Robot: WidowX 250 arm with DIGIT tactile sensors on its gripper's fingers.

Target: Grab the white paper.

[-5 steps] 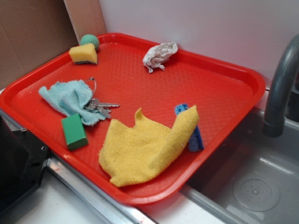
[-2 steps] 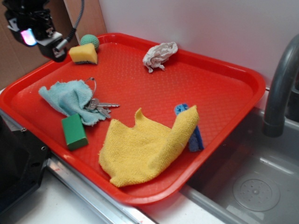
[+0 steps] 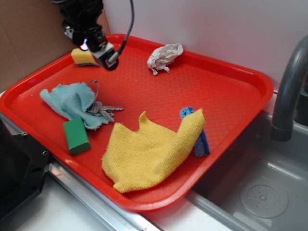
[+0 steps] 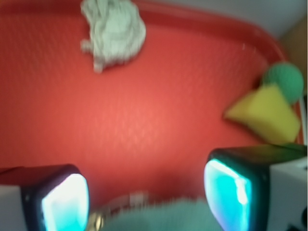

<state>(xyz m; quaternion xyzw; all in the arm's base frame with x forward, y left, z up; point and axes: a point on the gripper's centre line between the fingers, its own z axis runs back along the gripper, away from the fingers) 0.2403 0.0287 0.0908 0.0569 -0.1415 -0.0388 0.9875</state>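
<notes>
The white paper [image 3: 165,56] is a crumpled wad lying near the far rim of the red tray [image 3: 231,96]. In the wrist view the white paper [image 4: 113,30] sits at the top, well ahead of the fingers. My gripper [image 3: 98,50] hovers over the tray's back left part, to the left of the paper and apart from it. Seen from the wrist, the gripper [image 4: 147,199] is open, its two glowing pads wide apart with only tray and a blurred bit of light blue cloth [image 4: 159,219] between them.
A yellow sponge [image 4: 267,115] and a green ball [image 4: 285,83] lie at the tray's back left corner. A light blue cloth [image 3: 72,102] with keys [image 3: 103,110], a green block [image 3: 76,135], a big yellow cloth [image 3: 151,150] and a blue item [image 3: 199,139] fill the front. A sink and faucet [image 3: 288,91] stand at the right.
The arm came into view from the upper left and has moved right and down, now over the tray's back left part, partly covering the yellow sponge. Nothing on the tray moved.
</notes>
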